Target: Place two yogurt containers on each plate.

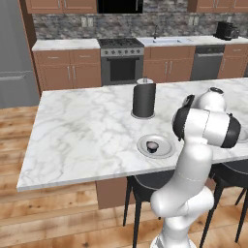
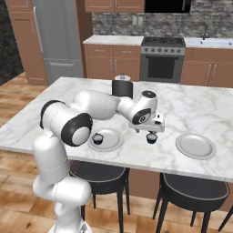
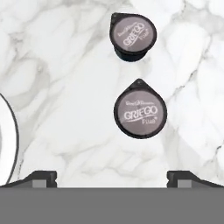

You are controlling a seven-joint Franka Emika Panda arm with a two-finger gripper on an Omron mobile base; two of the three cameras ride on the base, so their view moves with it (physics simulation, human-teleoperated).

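Jaws (image 3: 112, 177) spread open above two yogurt containers (image 3: 140, 114), plate rim (image 3: 11, 144) at left, bare marble around

glossy white arm (image 2: 98, 103), dark joints

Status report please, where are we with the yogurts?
Gripper open above near yogurt cup. Second cup beyond it. One cup on left plate; right plate bare.

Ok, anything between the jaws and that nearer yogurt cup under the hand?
Nothing visible. In the hand view the nearer yogurt cup lies on bare marble ahead of the open gripper; the second cup sits beyond it, and a plate rim is off to the side.
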